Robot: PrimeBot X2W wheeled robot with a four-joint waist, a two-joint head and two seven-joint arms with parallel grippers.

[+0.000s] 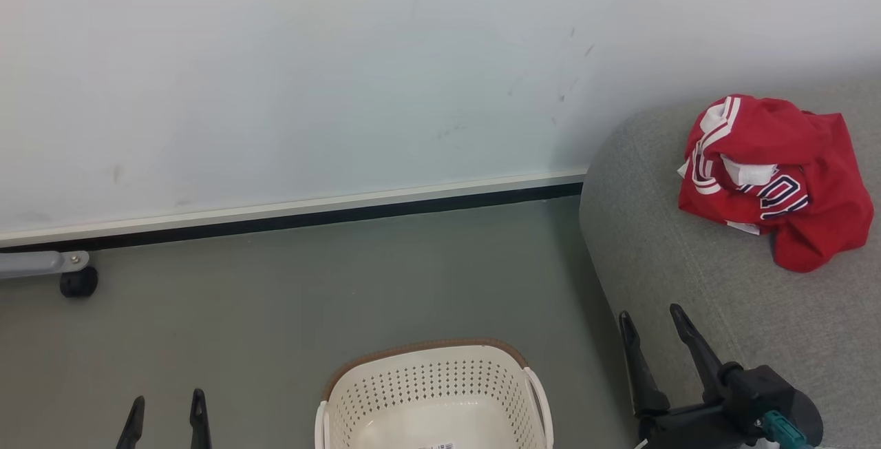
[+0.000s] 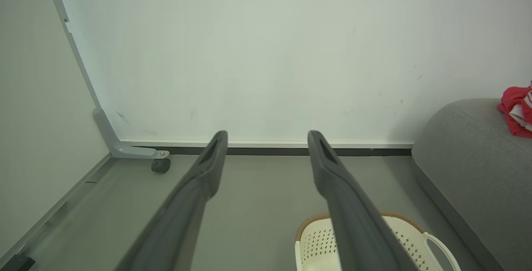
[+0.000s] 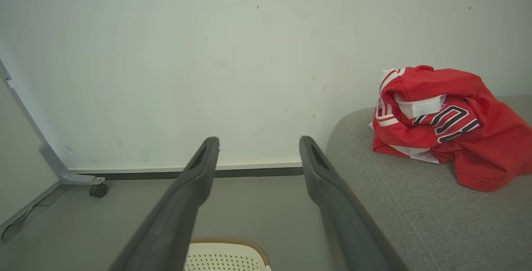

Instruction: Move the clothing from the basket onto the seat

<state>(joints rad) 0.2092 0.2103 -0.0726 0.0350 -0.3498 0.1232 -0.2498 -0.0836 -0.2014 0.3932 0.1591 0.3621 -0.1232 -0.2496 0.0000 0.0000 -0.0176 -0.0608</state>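
Red clothing (image 1: 771,180) with white stripes and dark numerals lies crumpled on the grey seat (image 1: 688,277) at the right; it also shows as the clothing (image 3: 440,125) on the seat (image 3: 415,213) and as a red edge of clothing (image 2: 517,111) on the seat (image 2: 474,167). The cream basket (image 1: 433,401) stands on the floor at the bottom centre, its inside bare apart from a small label; the basket (image 2: 399,237) and the basket (image 3: 226,254) show their brown rim. My left gripper (image 1: 167,404) is open, left of the basket. My right gripper (image 1: 654,318) is open over the seat's near-left edge, holding nothing.
A pale wall with a dark baseboard (image 1: 310,218) runs behind. A grey partition foot with a black caster (image 1: 77,282) stands at the left on the grey-green floor (image 1: 275,297). A partition panel (image 2: 37,96) closes the left side.
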